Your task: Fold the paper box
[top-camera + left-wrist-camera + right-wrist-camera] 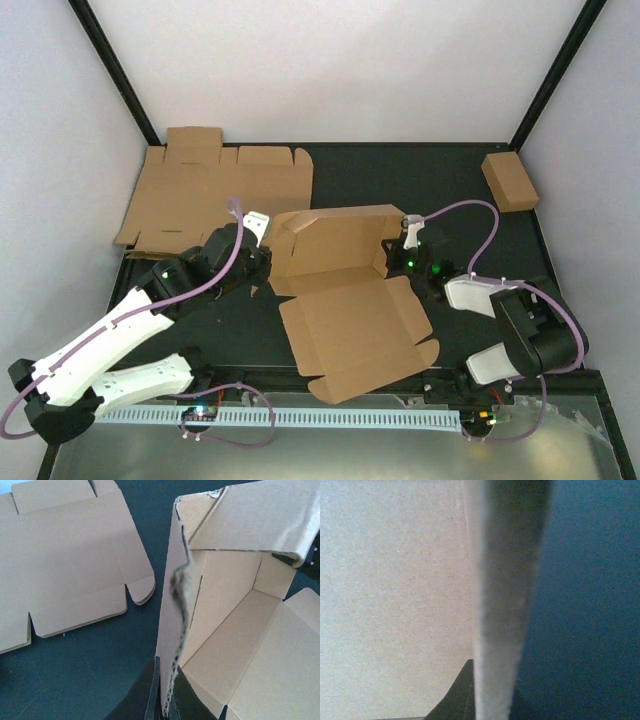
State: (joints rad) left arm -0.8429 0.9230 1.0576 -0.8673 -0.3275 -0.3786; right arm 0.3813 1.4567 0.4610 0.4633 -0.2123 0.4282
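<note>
Corrugated paper box (pixel 350 320): left end effector (pixel 166 700), right end effector (pixel 492 700) each pinch a wall.

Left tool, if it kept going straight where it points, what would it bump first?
The paper box. The left tool is shut on the edge of its upright side wall, so going on would probably just push deeper onto that cardboard, as far as the wrist view shows.

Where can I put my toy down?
The far table strip between the flat cardboard sheet and the small box is bare. Also bare: between the left arm and the paper box lid. The middle is crowded: left gripper and right gripper pinch the box walls.
</note>
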